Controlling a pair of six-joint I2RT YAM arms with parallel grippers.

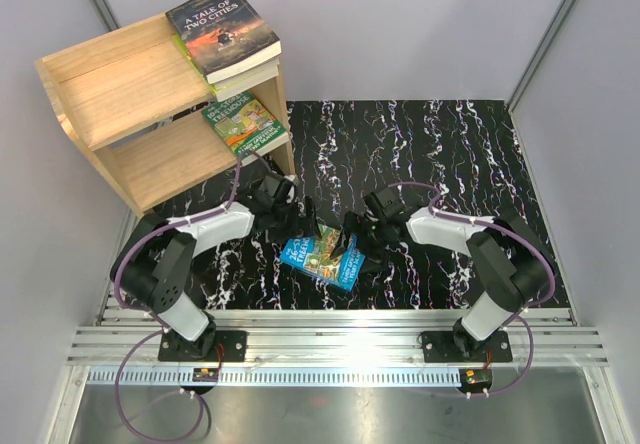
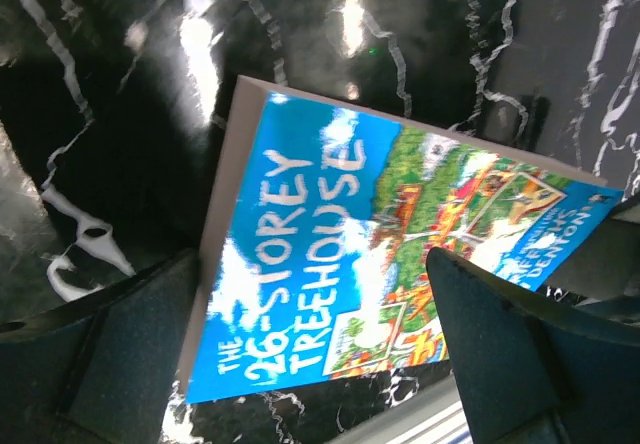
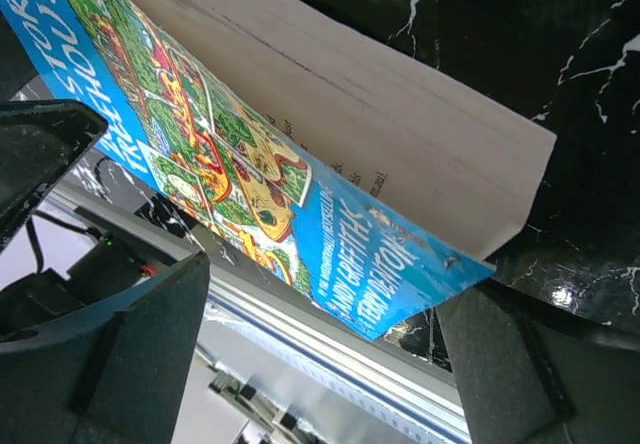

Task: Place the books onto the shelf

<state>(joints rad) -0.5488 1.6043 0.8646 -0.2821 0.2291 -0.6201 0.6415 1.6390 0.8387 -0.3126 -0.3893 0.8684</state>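
1. Progress: most of it looks done. The shelf (image 1: 120,94) stands at the far left. "A Tale of Two Cities" (image 1: 222,29) lies flat on the right end of its top tier, with the edge of a second book (image 1: 243,74) showing under it. The green Treehouse book (image 1: 243,124) lies on the lower tier.
2. Remaining: one book as far as I can see. The blue Treehouse book (image 1: 325,257) is on the black marbled surface (image 1: 450,154), near centre, cover up, well apart from the shelf.
3. Left hand (image 1: 275,196): fingers apart, holding nothing. It sits over the left part of the blue book. The left wrist view shows the cover (image 2: 330,264) filling the gap between the two pads, with no contact visible.
4. Right hand (image 1: 365,229): fingers apart too, at the book's right edge. The right wrist view shows the page block and cover (image 3: 250,164) close up between the pads. The book looks tilted there, but I can't tell whether an edge is off the surface or a pad is touching it.
5. Judgement: pick not yet made, and the book is bracketed by both hands.
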